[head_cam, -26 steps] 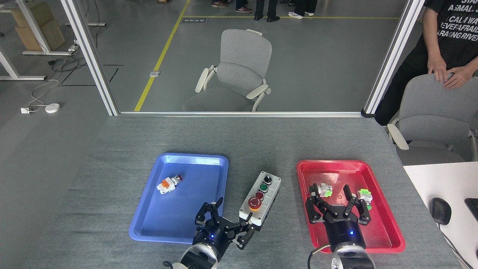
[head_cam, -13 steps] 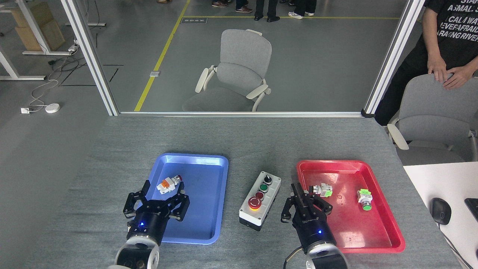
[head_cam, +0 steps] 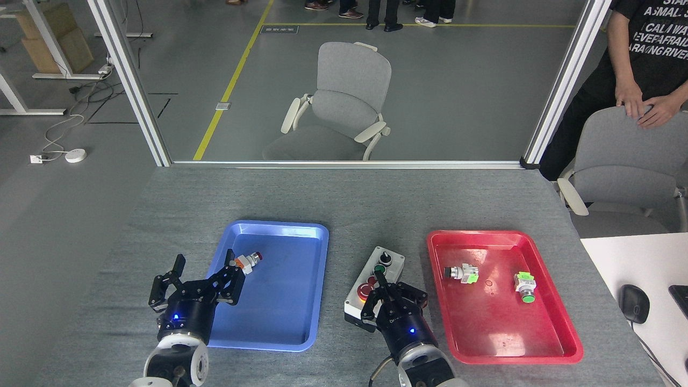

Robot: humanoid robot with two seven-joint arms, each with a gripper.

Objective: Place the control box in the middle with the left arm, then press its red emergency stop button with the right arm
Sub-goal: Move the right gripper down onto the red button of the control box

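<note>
Control box [head_cam: 382, 270]: light-grey, black-based

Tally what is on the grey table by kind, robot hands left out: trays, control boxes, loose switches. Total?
Trays: 2, the blue tray and the red tray.
Control boxes: 1, the control box between the trays.
Loose switches: 3, one white-and-orange switch in the blue tray, two green-bodied switches in the red tray.
Total: 6
</note>
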